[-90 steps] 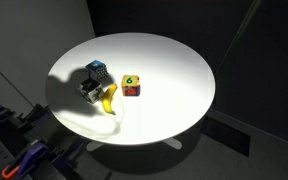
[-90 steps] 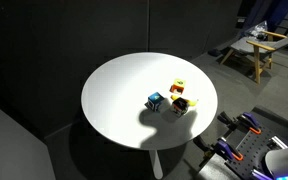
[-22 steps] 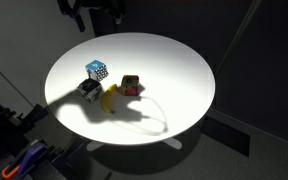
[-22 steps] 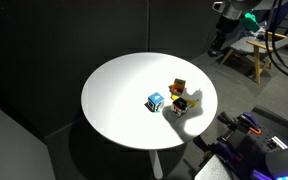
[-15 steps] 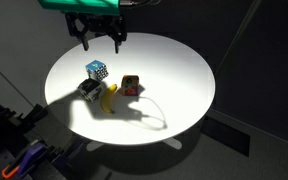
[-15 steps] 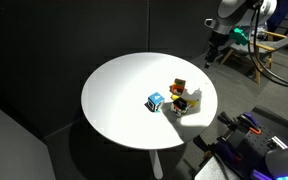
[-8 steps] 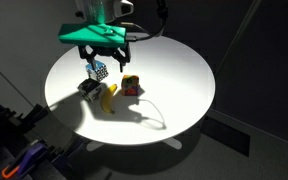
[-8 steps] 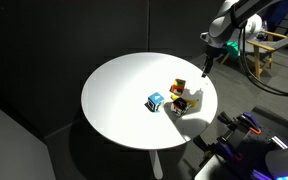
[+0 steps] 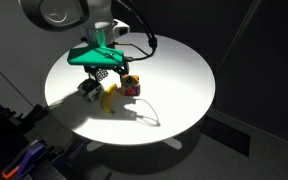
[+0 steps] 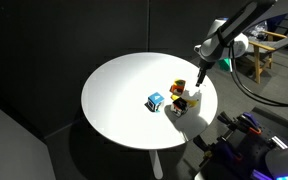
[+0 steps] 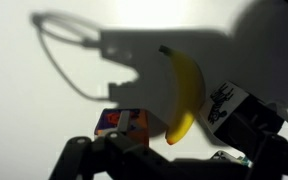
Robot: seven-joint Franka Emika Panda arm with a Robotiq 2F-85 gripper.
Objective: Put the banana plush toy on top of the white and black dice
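Approach is judged in hand: the hand (image 9: 107, 73), spread wide and empty, is held over the banana plush toy (image 11: 184, 95), seen lying on the round white table (image 9: 179, 75) just beside the white and black dice (image 11: 227, 104), so descent and grasp are called for next, in a dark-walled room.

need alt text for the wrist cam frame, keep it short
A yellow banana plush toy lies on a white table, between a red and yellow cube and the white and black dice. The open gripper shows dark along the bottom edge, and the shadow of the arm and a cable falls across the table.
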